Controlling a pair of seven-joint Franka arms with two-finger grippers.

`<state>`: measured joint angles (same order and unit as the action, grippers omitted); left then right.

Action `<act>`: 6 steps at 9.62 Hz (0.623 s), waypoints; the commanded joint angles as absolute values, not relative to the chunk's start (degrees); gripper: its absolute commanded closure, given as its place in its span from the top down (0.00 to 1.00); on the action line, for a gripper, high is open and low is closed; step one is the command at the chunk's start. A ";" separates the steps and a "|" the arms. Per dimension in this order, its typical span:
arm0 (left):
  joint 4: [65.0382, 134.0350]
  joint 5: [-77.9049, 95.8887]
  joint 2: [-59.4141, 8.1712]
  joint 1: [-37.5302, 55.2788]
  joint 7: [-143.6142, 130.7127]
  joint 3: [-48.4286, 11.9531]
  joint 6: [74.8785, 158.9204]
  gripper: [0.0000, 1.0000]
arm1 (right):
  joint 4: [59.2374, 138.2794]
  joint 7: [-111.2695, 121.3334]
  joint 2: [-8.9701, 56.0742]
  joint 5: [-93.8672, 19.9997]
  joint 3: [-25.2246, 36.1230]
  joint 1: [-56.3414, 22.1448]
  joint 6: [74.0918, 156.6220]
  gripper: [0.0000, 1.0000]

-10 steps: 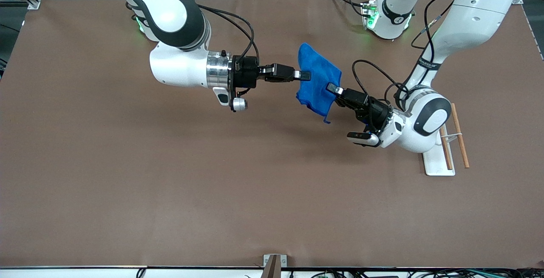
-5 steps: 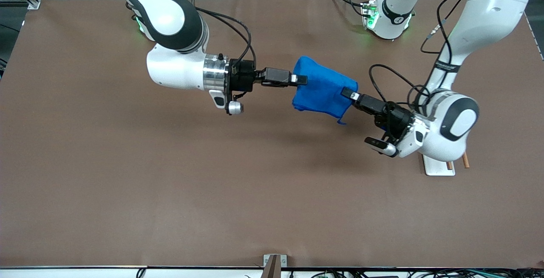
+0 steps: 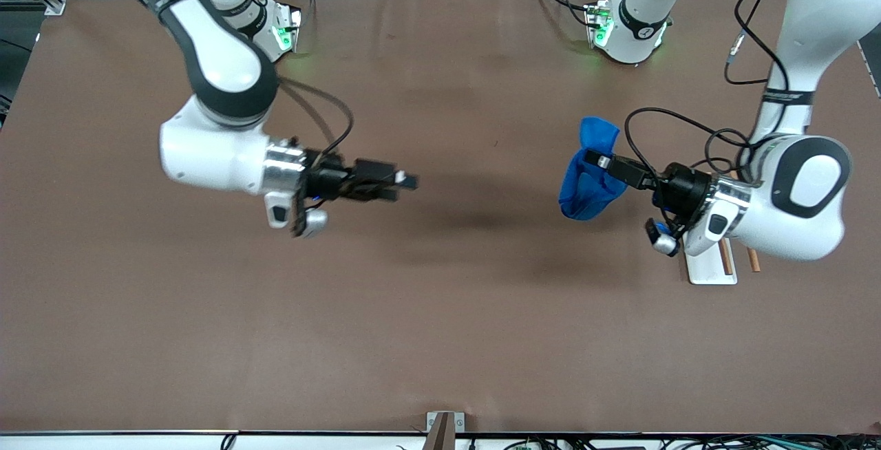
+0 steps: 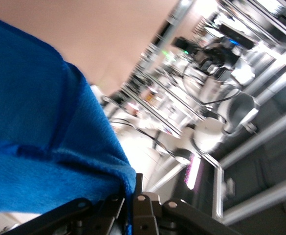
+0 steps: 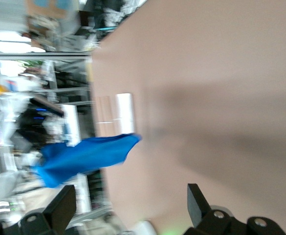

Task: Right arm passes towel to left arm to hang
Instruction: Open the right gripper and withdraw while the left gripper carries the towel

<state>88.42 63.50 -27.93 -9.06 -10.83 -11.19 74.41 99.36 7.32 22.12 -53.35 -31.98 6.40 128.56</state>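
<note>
**Inspector A:** We note the towel hangs bunched in the air, pinched by the left gripper, whose jaws are clamped tight on its upper fold. It sits over the table toward the left arm's end, clear of the surface.

**Inspector B:** We confirm. In the left wrist view the towel fills the space right at the fingers. And the right gripper?

**Inspector A:** We find it empty, its jaws spread wide, over the middle of the table and well apart from the towel. The right wrist view shows its fingers parted, with the towel far off.

**Inspector B:** We also record a white rack near the table's edge at the left arm's end, partly covered by that arm.
</note>
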 commanded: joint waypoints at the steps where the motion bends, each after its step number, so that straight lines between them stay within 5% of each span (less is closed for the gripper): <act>1: 83.34 49.55 -28.04 -9.66 -20.35 -10.37 74.98 0.00 | 99.76 7.12 19.17 -38.75 -23.52 6.50 121.86 1.00; 3: 82.79 35.40 -26.72 -9.67 -21.09 -10.28 74.97 0.00 | 96.35 6.86 17.67 -25.90 -14.02 6.42 111.32 1.00; 6: 82.27 16.22 -25.75 -9.67 -21.62 -10.20 76.19 0.00 | 96.59 -1.18 13.11 -7.79 -7.13 6.42 108.90 1.00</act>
<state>82.02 21.95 -25.48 -10.24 -20.72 -10.54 74.71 95.16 4.30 16.12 -13.56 -7.95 7.16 109.16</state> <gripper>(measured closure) 0.978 0.000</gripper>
